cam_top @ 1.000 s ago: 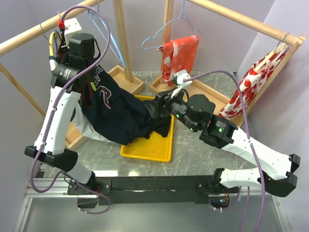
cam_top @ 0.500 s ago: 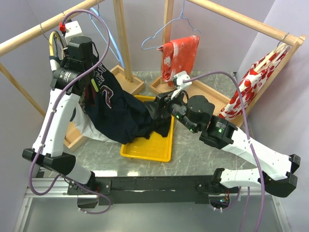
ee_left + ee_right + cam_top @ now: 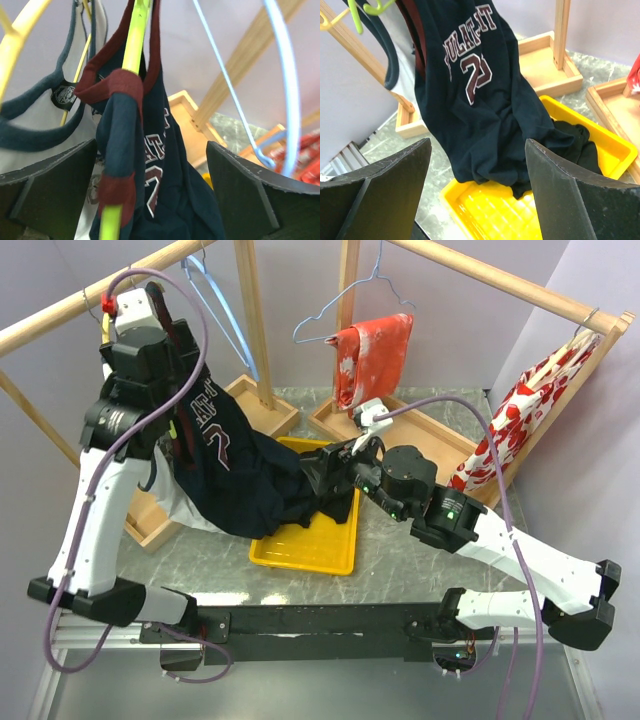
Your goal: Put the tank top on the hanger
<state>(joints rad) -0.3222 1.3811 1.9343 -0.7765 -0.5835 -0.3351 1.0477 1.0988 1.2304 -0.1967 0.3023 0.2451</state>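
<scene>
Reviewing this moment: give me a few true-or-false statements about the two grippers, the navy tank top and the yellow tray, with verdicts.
1. The left gripper has its jaws open, with the lime-green hanger between them. True.
2. The tank top lies wholly inside the yellow tray. False: a red-trimmed strap is looped over the hanger, and only the lower part drapes down to the tray.
3. The right gripper is clamped on the tank top. False: its jaws stand wide apart and hold nothing.
4. A black garment lies in the yellow tray. True.
</scene>
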